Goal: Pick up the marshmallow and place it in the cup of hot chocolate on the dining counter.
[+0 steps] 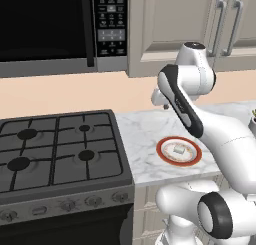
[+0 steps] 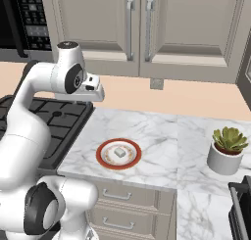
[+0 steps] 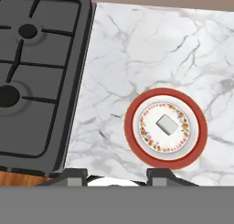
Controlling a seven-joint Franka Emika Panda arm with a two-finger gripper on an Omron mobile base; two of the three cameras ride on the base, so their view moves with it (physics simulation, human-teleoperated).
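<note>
The marshmallow (image 3: 167, 125) is a tiny white block lying in the middle of a round red-rimmed plate (image 3: 131, 127) on the marble worktop beside the stove. It also shows on the plate in the left base view (image 1: 178, 149) and the right base view (image 2: 119, 153). My gripper (image 3: 118, 175) hangs high above the worktop, looking straight down, and is open with nothing between its fingers. The plate lies a little ahead and right of the fingertips in the hand view. The cup of hot chocolate and the dining counter are out of view.
A black gas stove (image 1: 55, 149) borders the worktop (image 2: 157, 131) on the left. A potted succulent (image 2: 226, 151) stands at the right. A microwave (image 1: 50, 24) and wall cabinets (image 2: 142, 28) hang above. The worktop's front edge runs just below the plate.
</note>
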